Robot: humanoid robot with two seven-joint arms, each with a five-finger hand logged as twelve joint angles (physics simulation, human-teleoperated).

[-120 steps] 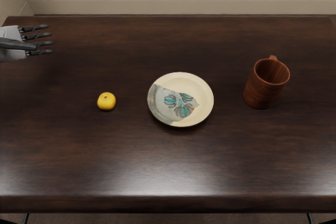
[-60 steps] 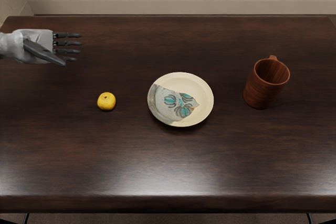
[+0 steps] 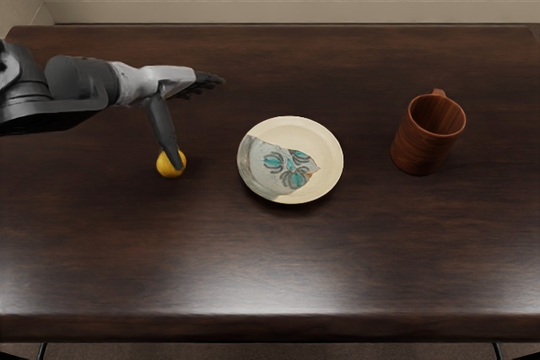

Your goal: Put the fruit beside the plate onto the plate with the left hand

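Swung the left hand in from the far left to just above the fruit, fingers spread, nothing gripped; left the plate nearby unfilled, grasp pending.

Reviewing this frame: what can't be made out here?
1. Head view: the fruit is partly covered by the thumb of the left hand; whether they touch cannot be judged.
2. Head view: the handle of the mug is mostly hidden behind its body.
3. The right hand is out of frame.
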